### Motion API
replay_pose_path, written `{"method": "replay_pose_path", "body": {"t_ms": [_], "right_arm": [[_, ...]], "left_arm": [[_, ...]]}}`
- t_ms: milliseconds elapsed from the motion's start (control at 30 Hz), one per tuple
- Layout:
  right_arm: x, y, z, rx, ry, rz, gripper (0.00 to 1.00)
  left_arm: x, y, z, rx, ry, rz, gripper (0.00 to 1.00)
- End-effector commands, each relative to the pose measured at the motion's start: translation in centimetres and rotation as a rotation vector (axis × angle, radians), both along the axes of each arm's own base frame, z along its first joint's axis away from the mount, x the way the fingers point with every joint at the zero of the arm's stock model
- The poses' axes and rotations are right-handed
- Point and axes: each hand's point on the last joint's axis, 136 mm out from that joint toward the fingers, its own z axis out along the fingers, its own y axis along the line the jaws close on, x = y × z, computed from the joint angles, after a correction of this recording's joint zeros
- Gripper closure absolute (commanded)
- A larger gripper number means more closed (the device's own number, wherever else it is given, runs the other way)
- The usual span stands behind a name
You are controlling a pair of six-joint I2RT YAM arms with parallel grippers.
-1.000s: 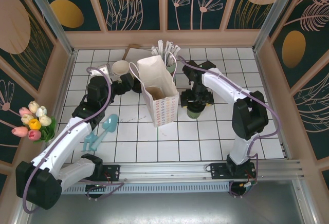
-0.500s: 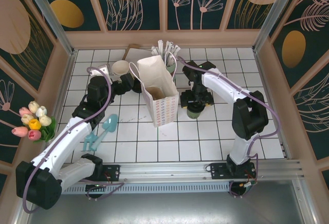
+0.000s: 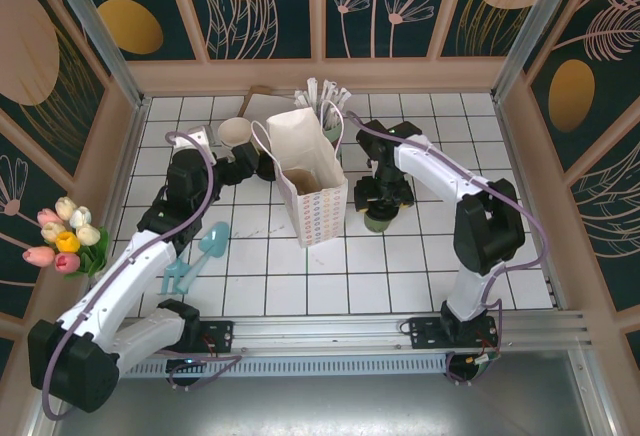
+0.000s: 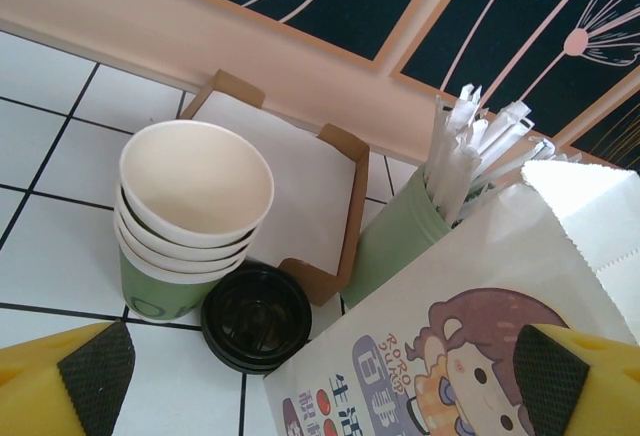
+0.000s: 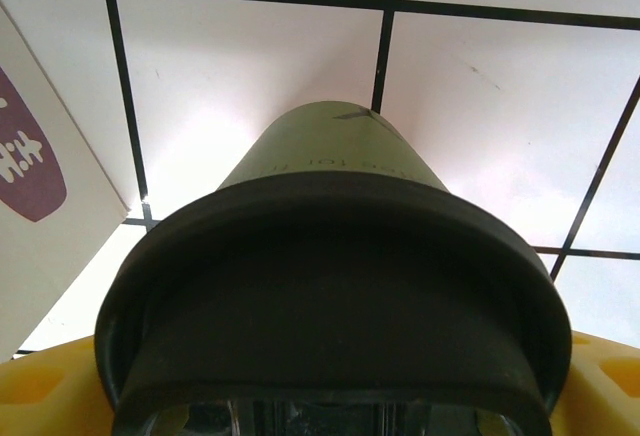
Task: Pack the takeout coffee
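Right gripper (image 3: 380,199) sits around the takeout coffee (image 3: 377,220). The cup stands straight up on the white tile table (image 3: 400,276), just right of the paper bag (image 3: 312,196). Left gripper (image 3: 258,166) is at the bag's other side.

From the left wrist, its yellow fingers (image 4: 90,381) are wide apart and hold nothing.

From the right wrist, the round green cup's smooth black lid (image 5: 330,296) sits between yellow fingers (image 5: 40,396). I cannot tell if they squeeze it.

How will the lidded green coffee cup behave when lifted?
The takeout coffee seems to have paper walls, so it probably dents under a hard squeeze. It tapers toward its base, so it may tip if pushed. Its black lid looks smooth, perhaps slippery.
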Motion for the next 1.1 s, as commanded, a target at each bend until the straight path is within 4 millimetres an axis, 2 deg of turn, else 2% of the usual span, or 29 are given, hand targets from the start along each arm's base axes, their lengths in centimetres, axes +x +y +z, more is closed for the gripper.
{"method": "replay_pose_path", "body": {"t_ms": [0,133,300,400,700,833,933,1067], "right_arm": [[-0.4,-0.8,1.5,0.003,-0.039,0.008,0.36],[-0.3,-1.2,2.3,-0.004,-0.064,0.009,0.37],[-0.7,-1.5,3.2,-0.006,-0.068,0.016,0.39],[-0.9,-1.6,3.6,-0.006,-0.077,0.016,0.41],[-0.8,-2.2,5.4,-0.013,-0.133,0.013,0.43],[-0.5,-2.6,6.6,-0.028,-0.164,0.006,0.44],[-0.3,-2.5,7.6,-0.013,-0.189,0.003,0.45],[0.5,-2.3,8.8,-0.005,-0.233,0.004,0.46]], "left_arm": [[-0.1,0.8,1.2,-0.003,-0.022,0.041,0.01],[0.2,1.8,1.5,-0.007,-0.018,0.108,0.01],[0.0,4.4,2.2,-0.010,-0.017,0.259,0.01],[-0.3,5.1,2.5,-0.018,-0.019,0.297,0.01],[-0.2,5.0,2.3,-0.058,0.008,0.312,0.01],[0.5,4.2,2.7,-0.079,0.020,0.285,0.01],[1.0,4.9,2.7,-0.046,0.053,0.335,0.01],[2.5,4.4,5.3,-0.001,0.033,0.323,0.01]]}}
